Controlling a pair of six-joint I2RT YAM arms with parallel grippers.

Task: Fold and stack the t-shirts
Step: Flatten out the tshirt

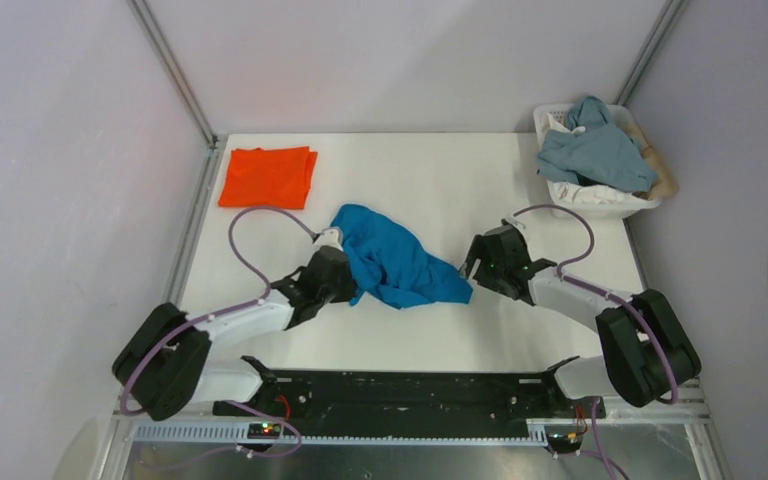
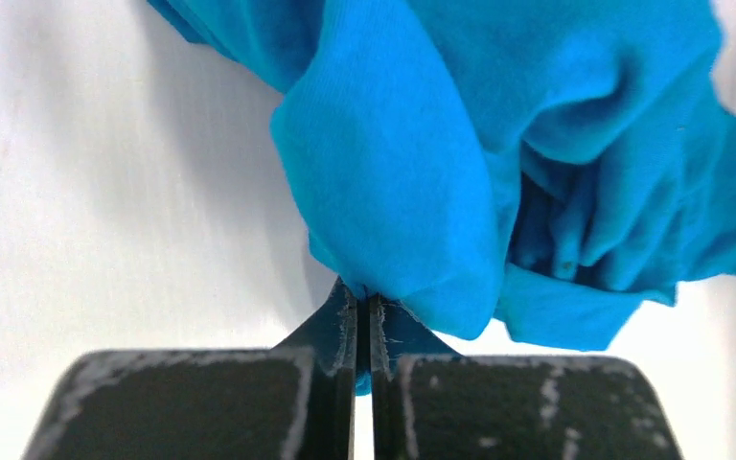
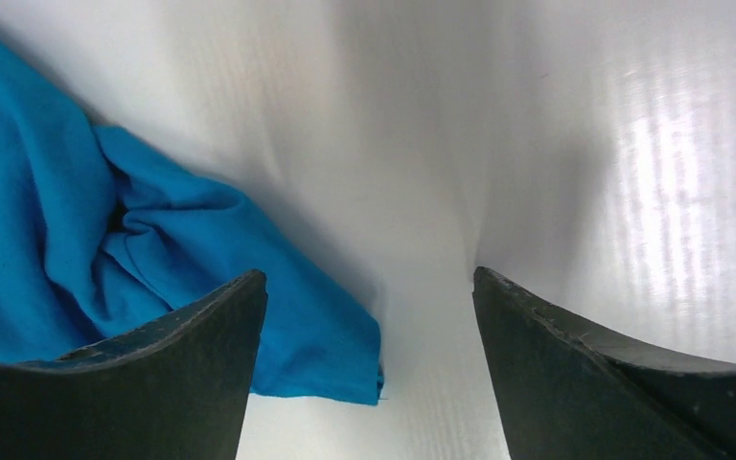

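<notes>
A: Entry, far left first. Where is the orange one?

B: The bright orange cloth t-shirt [image 1: 268, 177] lies folded into a flat rectangle on the white desk [image 1: 440, 165], at the far left corner. It is well apart from both arms.

A: Left arm?

B: The left end effector [image 1: 345, 270] sits at the left edge of the bright blue cloth t-shirt [image 1: 395, 262]. In the left wrist view its two fingers [image 2: 343, 335] are clenched with only a thin slit between them, and a fold of blue cloth is pinched in that slit. So it is grasping the blue shirt.

A: State of the blue shirt?

B: Crumpled, not folded. It lies in a loose heap at the middle of the desk, between the two arms, with bunched folds above the pinch point.

A: Right arm?

B: The right end effector [image 1: 472, 266] is just beside the right tip of the blue heap. In the right wrist view its jaws stand wide apart, released, with nothing clamped. A corner of blue cloth lies on the desk near one finger [image 3: 153, 364]; bare desk shows in the gap. I cannot tell whether that finger touches the cloth.

A: Far right?

B: A white plastic laundry basket [image 1: 600, 207] stands at the far right corner. A grey-blue garment [image 1: 590, 150] is piled in it, and a beige cloth [image 1: 660, 175] hangs at its right side.
</notes>
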